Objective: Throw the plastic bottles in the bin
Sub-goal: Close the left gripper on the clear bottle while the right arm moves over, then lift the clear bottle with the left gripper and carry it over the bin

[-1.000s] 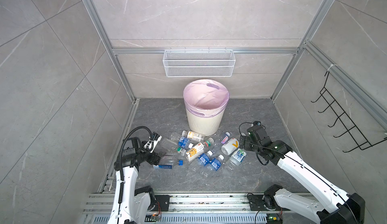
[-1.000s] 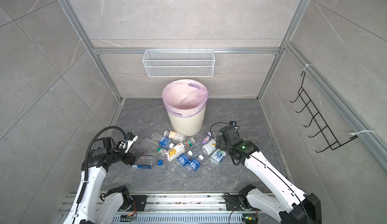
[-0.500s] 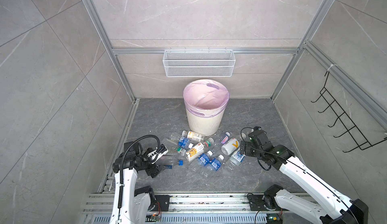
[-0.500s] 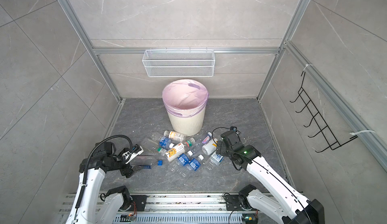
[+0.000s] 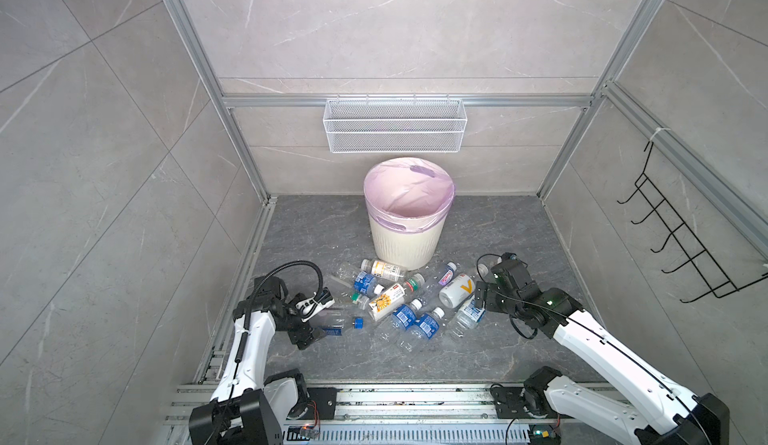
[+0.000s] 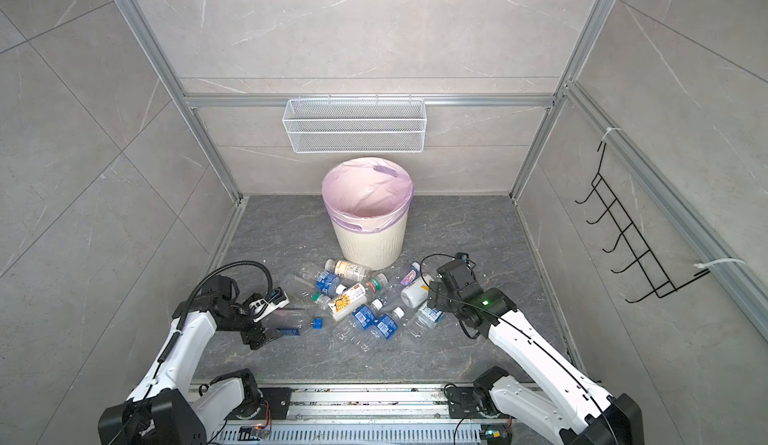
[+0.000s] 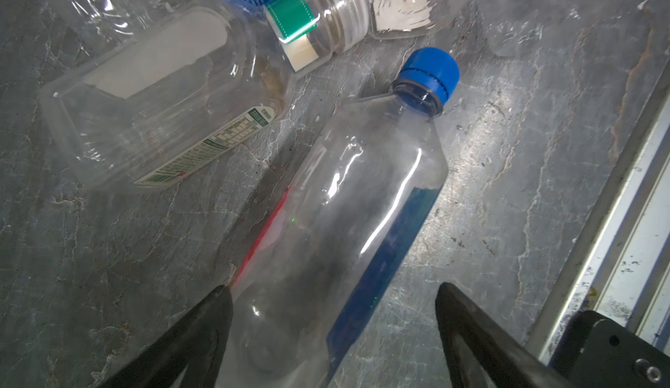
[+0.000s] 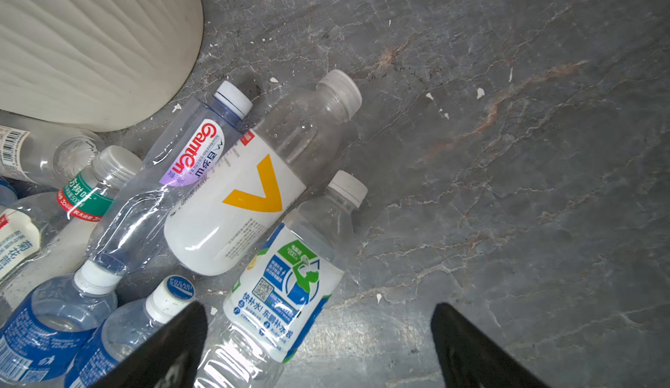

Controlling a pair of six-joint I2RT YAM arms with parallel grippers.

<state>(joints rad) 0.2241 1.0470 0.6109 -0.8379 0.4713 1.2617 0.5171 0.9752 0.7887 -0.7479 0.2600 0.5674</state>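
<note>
Clear plastic bottles (image 5: 399,301) lie heaped before the cream ribbed plastic bin (image 5: 405,247) in a top view. In the left wrist view, the left gripper (image 7: 331,290) is spread wide astride a blue-capped clear bottle (image 7: 362,205), gripping nothing. In the right wrist view, the right gripper (image 8: 317,308) is wide and empty, with a blue-green-labelled bottle (image 8: 286,288) between its fingers, nearer one.

The bin (image 5: 405,243) is cream-white with fine vertical ribs, and its bag (image 5: 409,197) is pale pink. The surface (image 5: 478,222) is dark grey, veined in white and rust. The blue-capped bottle (image 7: 362,205) is clear with one blue stripe and one red. The white bottle (image 8: 235,201) bears a yellow V. The purple-label bottle (image 8: 188,157) has red lettering. The sunflower bottle (image 5: 388,297) shows yellow petals. The wire basket (image 5: 395,127) is white. The walls (image 5: 104,172) are beige-grey tiles with faint pale veins.
</note>
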